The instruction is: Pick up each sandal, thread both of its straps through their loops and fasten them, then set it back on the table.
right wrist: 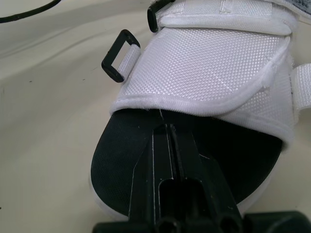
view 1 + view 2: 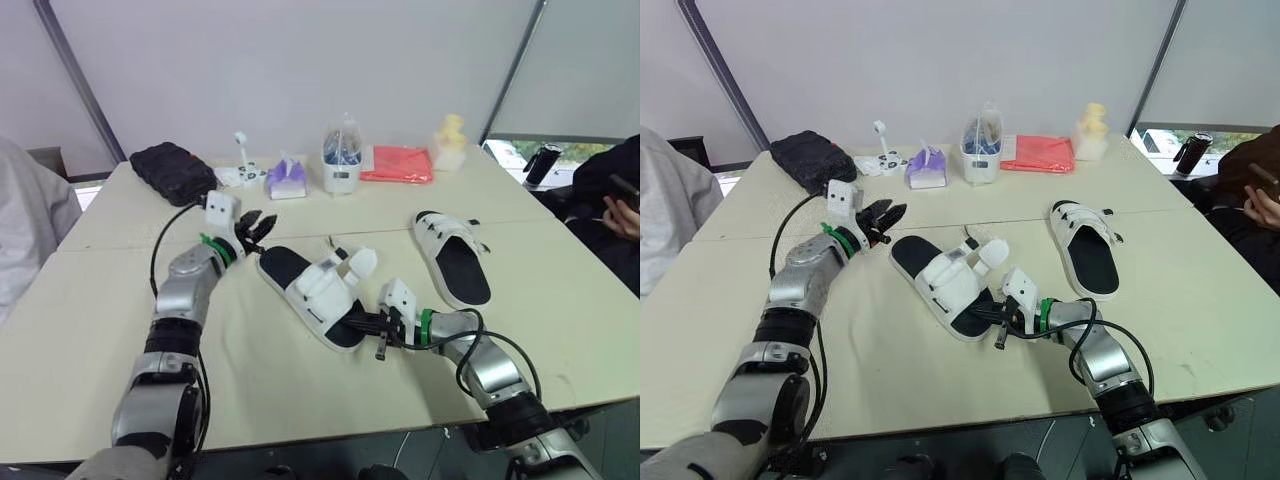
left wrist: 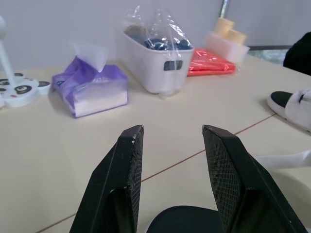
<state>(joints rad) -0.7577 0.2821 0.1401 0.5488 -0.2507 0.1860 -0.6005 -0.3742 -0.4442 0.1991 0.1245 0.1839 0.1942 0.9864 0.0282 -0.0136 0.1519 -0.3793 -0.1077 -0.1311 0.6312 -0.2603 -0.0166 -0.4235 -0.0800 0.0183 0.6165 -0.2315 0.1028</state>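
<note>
The sandal point(image 2: 318, 290) lies mid-bench, one loop point(image 1: 120, 54) empty. The right end effector point(image 1: 168, 128), closed narrow, rests at its toe. The wide left end effector point(image 3: 170, 131) should be closed on the heel before lifting.

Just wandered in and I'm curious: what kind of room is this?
Probably an office or meeting room used for testing: plain pushed-together tables, roller blinds pulled down behind them, and everyday clutter like a tissue pack.
</note>
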